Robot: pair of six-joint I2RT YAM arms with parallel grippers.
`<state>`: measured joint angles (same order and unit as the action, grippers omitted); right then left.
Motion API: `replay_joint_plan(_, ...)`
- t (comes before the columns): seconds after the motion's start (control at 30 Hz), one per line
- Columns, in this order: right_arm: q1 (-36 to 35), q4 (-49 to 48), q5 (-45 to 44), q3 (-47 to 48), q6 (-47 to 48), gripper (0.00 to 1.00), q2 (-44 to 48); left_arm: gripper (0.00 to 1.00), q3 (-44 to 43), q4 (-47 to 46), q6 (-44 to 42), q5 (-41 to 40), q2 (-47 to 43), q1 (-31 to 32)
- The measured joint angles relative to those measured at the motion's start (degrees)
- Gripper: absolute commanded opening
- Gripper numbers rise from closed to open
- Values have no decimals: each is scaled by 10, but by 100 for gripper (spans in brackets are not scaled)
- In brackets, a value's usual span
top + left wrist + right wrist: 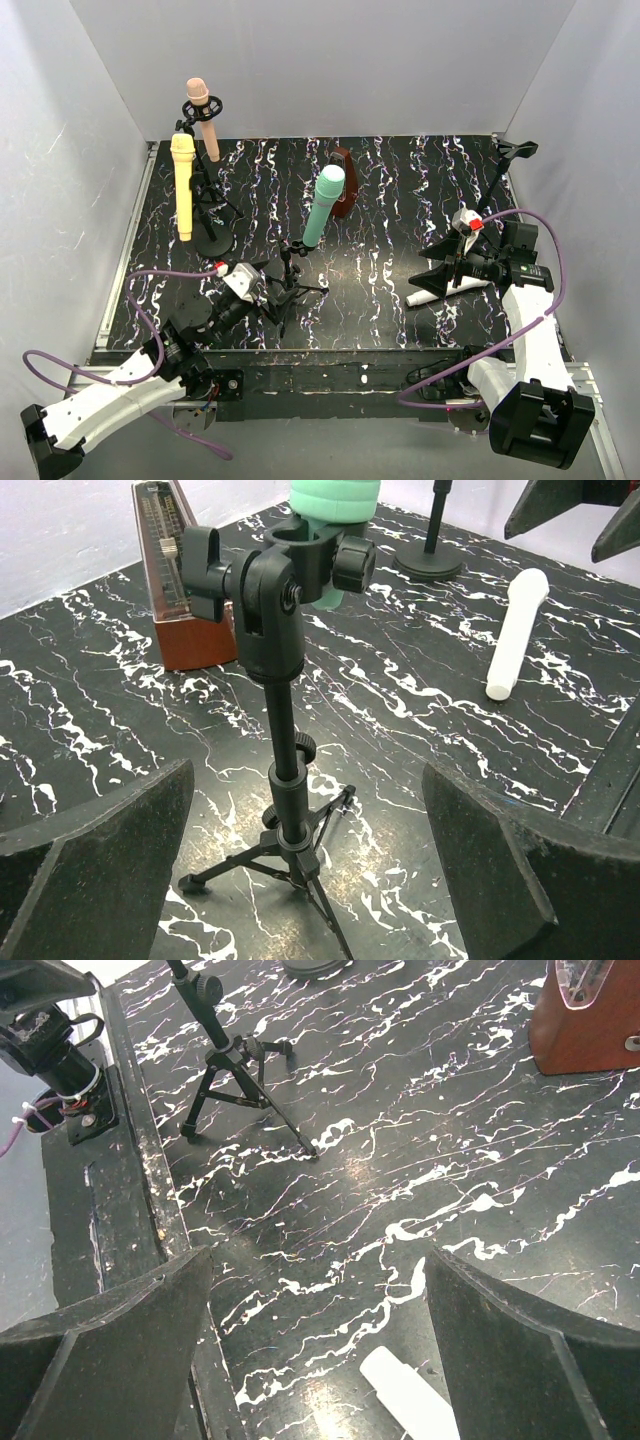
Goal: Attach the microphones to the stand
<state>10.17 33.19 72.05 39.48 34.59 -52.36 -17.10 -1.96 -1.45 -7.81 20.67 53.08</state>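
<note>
A teal-green microphone [324,205] [335,495] sits clamped in the clip of a small black tripod stand [290,282] [285,780]. My left gripper [268,300] [305,880] is open, with its fingers on either side of the tripod's lower pole and not touching it. The white microphone [445,292] [515,630] [410,1395] lies flat on the table. My right gripper [435,268] [320,1350] hangs open well above its handle end. The peach-pink microphone [197,110] and the pale yellow microphone [183,185] stand in the clips of a small tripod stand and a round-based stand [212,235], respectively, at the back left.
A brown metronome [343,180] [175,590] [590,1020] stands behind the teal microphone. Another black stand with an empty clip [515,150] rises at the back right corner. White walls close in three sides, and a metal rail [130,1160] runs along the near table edge.
</note>
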Motion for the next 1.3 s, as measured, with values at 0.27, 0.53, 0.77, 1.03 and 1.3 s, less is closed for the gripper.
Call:
replay_joint_plan(0.27,0,2,1,0,2,93,-2,97,14,-49,-14,-20,27,0)
replay_joint_plan(0.53,0,2,1,0,2,93,-2,75,-3,-97,-39,-19,125,-19)
replay_joint_plan(0.77,0,2,1,0,2,93,-2,41,-19,-132,-39,9,176,-59)
replay_joint_plan(1.03,0,3,1,0,3,93,-2,0,-27,-172,-22,58,209,-81)
replay_joint_plan(1.3,0,4,1,0,4,93,-2,0,-36,-204,-37,98,246,-110)
